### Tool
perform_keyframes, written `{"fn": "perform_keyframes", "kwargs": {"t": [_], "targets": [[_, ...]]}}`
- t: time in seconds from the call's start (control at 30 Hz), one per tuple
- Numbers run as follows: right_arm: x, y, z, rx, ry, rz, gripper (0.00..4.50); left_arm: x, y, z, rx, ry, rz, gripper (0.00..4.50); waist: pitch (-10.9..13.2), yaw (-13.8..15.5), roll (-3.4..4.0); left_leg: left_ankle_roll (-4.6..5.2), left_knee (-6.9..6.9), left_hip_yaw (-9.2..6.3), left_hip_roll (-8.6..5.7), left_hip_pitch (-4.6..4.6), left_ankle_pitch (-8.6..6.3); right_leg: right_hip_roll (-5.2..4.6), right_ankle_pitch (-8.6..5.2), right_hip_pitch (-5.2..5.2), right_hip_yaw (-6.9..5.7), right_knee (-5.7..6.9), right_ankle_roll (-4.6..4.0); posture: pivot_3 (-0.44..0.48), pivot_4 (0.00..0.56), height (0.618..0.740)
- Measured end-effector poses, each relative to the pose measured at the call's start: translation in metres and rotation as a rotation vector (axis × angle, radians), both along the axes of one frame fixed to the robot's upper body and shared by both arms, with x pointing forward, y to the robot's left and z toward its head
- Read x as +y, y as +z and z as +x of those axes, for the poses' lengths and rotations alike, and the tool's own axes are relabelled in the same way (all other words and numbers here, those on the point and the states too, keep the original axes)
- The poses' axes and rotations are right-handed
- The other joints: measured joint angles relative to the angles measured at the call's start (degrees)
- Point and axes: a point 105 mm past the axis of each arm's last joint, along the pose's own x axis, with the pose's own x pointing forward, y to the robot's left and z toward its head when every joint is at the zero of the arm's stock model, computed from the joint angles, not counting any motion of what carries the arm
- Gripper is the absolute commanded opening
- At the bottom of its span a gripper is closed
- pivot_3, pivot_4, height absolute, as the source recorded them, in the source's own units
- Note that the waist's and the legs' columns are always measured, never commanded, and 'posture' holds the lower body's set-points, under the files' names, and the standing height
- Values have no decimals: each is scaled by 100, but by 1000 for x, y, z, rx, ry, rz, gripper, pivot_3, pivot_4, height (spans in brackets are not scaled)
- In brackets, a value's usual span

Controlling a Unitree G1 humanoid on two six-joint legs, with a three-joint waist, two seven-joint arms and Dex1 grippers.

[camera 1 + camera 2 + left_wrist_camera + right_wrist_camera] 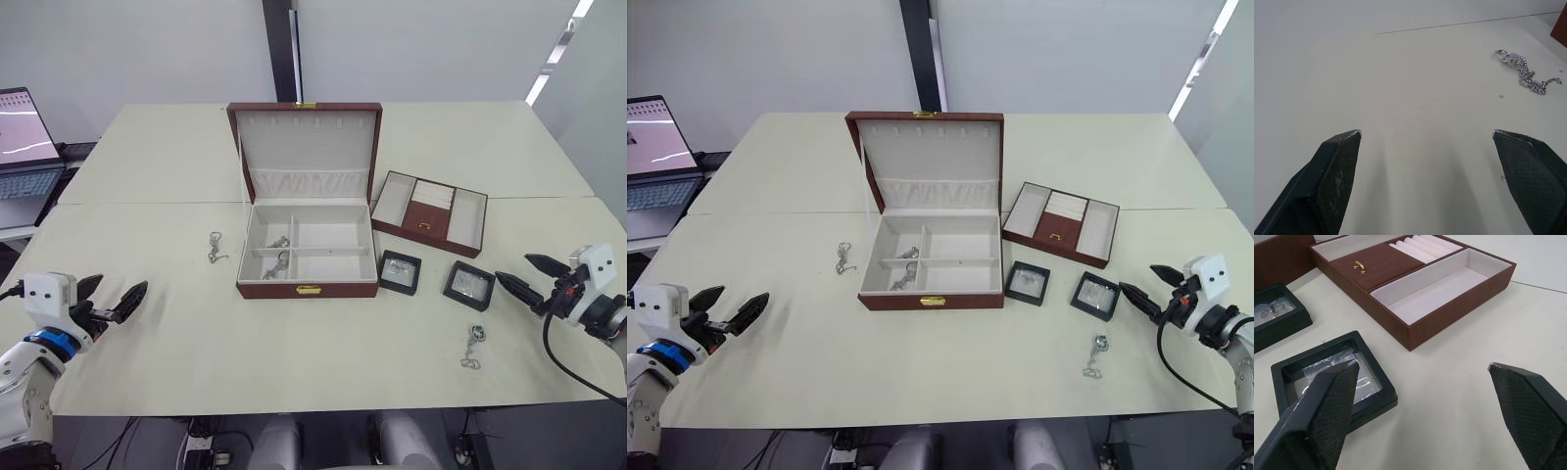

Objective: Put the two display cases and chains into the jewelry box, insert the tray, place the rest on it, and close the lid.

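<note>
The left end effector (116, 299) hovers low over the near left part of the counter (294, 362), its two black fingers spread wide and pointing toward the middle. Nothing is between them. A chain (216, 247) lies ahead of it on bare counter, well apart, and beyond that chain stands the jewelry box (308, 257). The room around this end effector is open on all sides, and the near counter edge is just beside the arm.

The right end effector (527, 273) is held low at the near right side, fingers also spread wide and empty, pointing inward. Just ahead of its tips lies one display case (468, 285), near but not touching. The second display case (400, 271) lies farther on, between the first case and the box front. The tray (430, 211) rests beyond the cases, just beside the box's right wall. Another chain (472, 349) lies on the counter nearer to the front edge than this end effector, apart from both cases.

The box is open, its lid (306, 149) standing upright at the back. Some chains (277, 253) already lie in the left compartments. A laptop (24, 157) sits far off beyond the left end effector, on a separate surface.
</note>
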Motion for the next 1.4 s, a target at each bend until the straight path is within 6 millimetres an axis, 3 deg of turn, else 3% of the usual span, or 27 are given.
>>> {"fn": "perform_keyframes", "kwargs": {"t": [0.53,0.93,1.2,1.4], "targets": [[-7,-2,-2,-5,-33,1,4500,-1,5,5,-15,9,-12,4466,0,0,0,0,0,0,0,0,0,0,0,0,0,1,0,0,150,740],[-8,2,0,-21,-32,3,4500,-15,11,11,-40,-26,-29,4466,-1,1,0,0,2,-1,-1,0,0,0,0,1,0,2,0,0,150,740],[-5,12,-5,-6,39,-12,4500,-61,26,21,-47,-239,-7,4466,0,1,0,0,2,1,-1,0,0,1,0,2,1,3,0,0,150,740],[20,34,-8,-13,177,-35,4500,-123,54,29,-89,-528,-2,4466,0,2,0,0,4,0,-1,-1,0,1,0,2,0,3,0,0,150,740]]}}
